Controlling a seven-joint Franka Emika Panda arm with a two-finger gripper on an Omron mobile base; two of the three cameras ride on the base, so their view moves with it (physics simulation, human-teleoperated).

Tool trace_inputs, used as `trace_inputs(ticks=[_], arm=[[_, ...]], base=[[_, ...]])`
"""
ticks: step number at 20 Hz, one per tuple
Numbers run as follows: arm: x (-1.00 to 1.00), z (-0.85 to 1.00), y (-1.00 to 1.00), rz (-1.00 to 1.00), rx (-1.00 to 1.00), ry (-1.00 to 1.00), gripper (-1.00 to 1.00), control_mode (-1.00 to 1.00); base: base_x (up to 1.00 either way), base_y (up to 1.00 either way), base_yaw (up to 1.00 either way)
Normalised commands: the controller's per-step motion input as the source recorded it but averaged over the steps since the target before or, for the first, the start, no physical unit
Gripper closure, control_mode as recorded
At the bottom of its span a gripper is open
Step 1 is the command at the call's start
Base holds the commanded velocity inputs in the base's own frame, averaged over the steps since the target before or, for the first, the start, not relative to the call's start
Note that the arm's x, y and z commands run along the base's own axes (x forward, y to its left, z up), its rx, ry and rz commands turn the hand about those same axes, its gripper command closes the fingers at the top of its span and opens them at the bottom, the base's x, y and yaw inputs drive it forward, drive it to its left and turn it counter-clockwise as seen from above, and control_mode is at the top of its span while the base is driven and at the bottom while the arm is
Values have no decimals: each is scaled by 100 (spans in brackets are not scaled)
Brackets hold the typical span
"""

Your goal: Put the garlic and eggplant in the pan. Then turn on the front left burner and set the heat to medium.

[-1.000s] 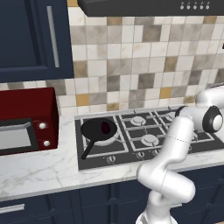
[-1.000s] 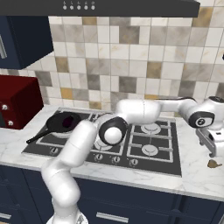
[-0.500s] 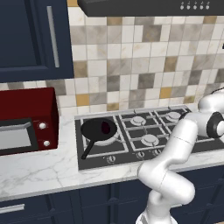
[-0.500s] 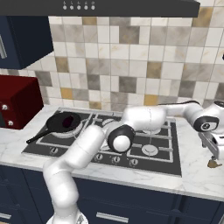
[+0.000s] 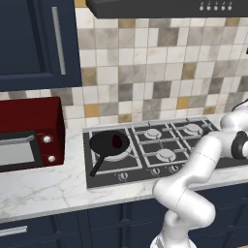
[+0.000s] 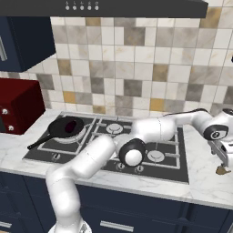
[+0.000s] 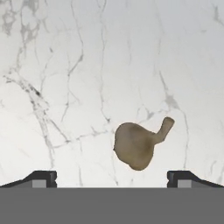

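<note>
The hand (image 7: 112, 177) hangs wide open and empty just above the garlic (image 7: 139, 144), a brownish bulb with a short stem lying on the white marble surface (image 7: 65, 65) right of the stove (image 6: 173, 170). Farther off, the pan (image 6: 63, 129) sits on the front left burner (image 6: 75, 136) with the eggplant (image 6: 71, 127) already inside it.

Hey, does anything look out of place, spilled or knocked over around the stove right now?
Nothing stands out. The eggplant sits in the pan, and the garlic lies on the marble counter below the open gripper.
</note>
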Motion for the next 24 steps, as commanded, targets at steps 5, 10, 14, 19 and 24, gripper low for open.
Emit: trace_inputs(ticks=[5, 10, 14, 19, 24], arm=[[0, -4, -23, 0, 1, 0, -100, -100], [-3, 0, -10, 0, 4, 0, -100, -100], [-19, 0, 0, 0, 6, 0, -100, -100], [-26, 0, 8, -3, 6, 0, -100, -100], [12, 0, 9, -4, 1, 0, -100, -100]], base=[[0, 0, 0], [0, 0, 0], [0, 0, 0], [0, 0, 0], [0, 0, 0]])
